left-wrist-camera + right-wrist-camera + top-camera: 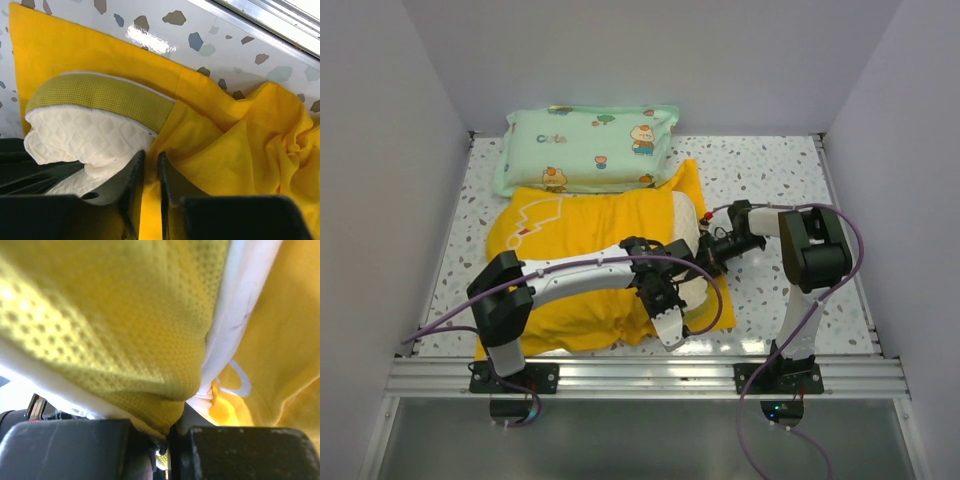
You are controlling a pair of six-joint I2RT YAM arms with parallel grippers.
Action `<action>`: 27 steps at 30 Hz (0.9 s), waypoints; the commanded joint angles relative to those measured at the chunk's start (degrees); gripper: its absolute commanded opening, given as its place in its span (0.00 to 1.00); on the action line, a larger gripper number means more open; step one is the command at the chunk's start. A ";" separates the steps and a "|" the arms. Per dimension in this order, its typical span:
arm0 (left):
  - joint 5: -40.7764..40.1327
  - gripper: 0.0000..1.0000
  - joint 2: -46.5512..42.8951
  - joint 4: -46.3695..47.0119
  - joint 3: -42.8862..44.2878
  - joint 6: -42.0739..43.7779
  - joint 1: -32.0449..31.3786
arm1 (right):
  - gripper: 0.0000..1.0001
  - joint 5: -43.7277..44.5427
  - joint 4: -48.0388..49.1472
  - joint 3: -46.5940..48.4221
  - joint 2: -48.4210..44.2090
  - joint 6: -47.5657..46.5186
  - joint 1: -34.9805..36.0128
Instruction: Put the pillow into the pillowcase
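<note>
When looking down from above, find the pillowcase (pixel 590 225) spread flat over the middle of the table (pixel 770 180), mouth turned to 3 o'clock, with the pillow (pixel 686 228) mostly swallowed and only its end poking out there. Note the mint-green pillow (pixel 590 145) parked at 12 o'clock, touching the yellow cloth's far edge and playing no part. See the right gripper (pixel 710 255) reaching in from 3 o'clock and clenched on that exposed end, biting the pillow's yellow mesh edge and white cover together. Probably held so in order to shove the pillow toward 9 o'clock, deeper into the case. See the left gripper (pixel 150 156) laid across the case from 7 o'clock and set at the near lip of the mouth, fingers (pixel 132 185) almost together, yellow hem running into the slit between them. Cannot tell whether pinched fast or merely straddled. Likely placed there to lift that hem and draw it toward 3 o'clock over the pillow's corner, against the other claw's push. Judging from the lie of things: well along, last stretch of pillow not yet covered. Worth watching for the cloth bunched in folds beside the mouth, apt to snag the corner.
</note>
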 commanded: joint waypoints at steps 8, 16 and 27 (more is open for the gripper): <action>5.00 0.00 -4.00 7.60 0.47 5.99 -1.90 | 0.00 -4.89 10.27 -3.29 -0.53 9.41 0.52; 8.96 0.00 -5.32 10.35 0.38 7.30 -2.70 | 0.00 -4.37 24.58 -6.37 -1.14 22.70 0.53; 11.15 0.00 -2.25 22.27 1.95 0.37 -3.05 | 0.00 0.91 42.84 -11.81 -6.24 42.81 4.12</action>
